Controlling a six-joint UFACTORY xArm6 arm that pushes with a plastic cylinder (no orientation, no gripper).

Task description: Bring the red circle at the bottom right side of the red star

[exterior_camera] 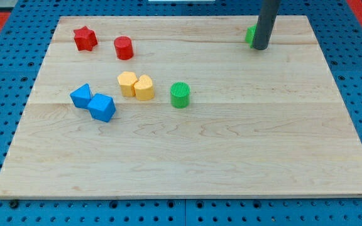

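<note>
The red star [85,38] lies near the board's top left corner. The red circle [124,48] stands just to its right and slightly lower, a small gap apart. My tip [260,48] rests on the board near the top right, far to the right of both red blocks. It stands right against a green block [250,34] that the rod mostly hides, so its shape is unclear.
Two yellow blocks [136,85] touch each other left of the middle. A green cylinder [180,95] stands to their right. Two blue blocks [93,102] touch at the left. The wooden board [231,157] lies on a blue pegboard.
</note>
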